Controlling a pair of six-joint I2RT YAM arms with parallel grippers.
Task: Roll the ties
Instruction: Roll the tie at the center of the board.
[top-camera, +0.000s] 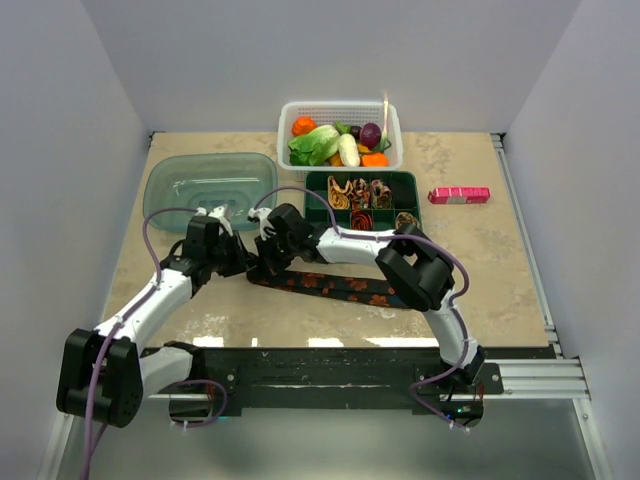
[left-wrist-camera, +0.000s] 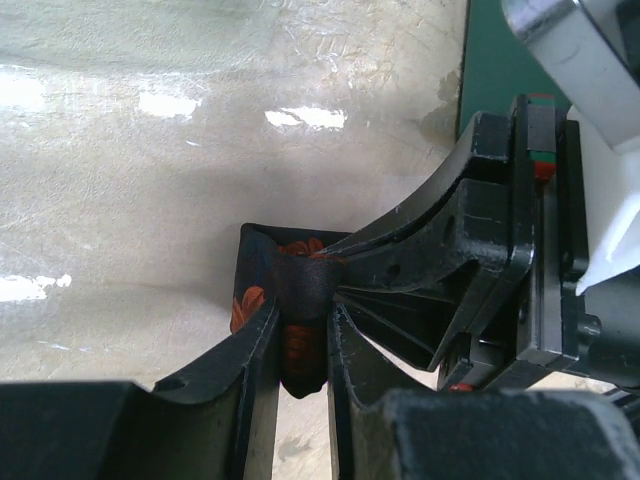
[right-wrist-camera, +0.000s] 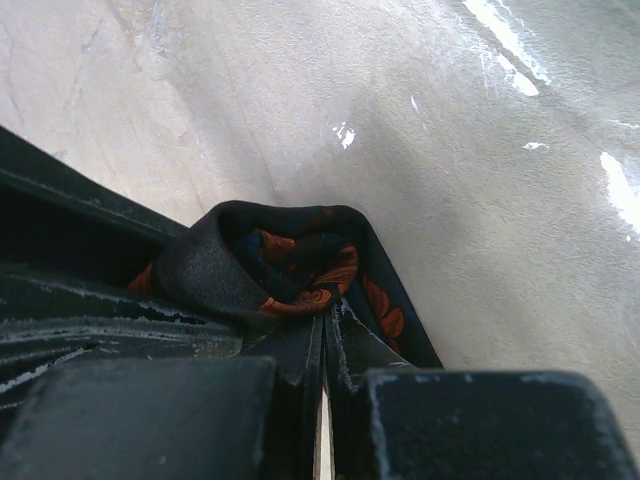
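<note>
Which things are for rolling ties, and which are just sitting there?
For the job: black tie, rolled ties, green tray holding them.
Just lying about: vegetable basket, clear tub, pink box.

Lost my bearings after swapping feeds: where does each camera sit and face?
Top external: high behind the bases, facing down at table; both arms show.
Left wrist: on the left arm, facing the black tie between its fingers; right fingers show.
Right wrist: on the right arm, facing along its fingers.
All three share the tie.
</note>
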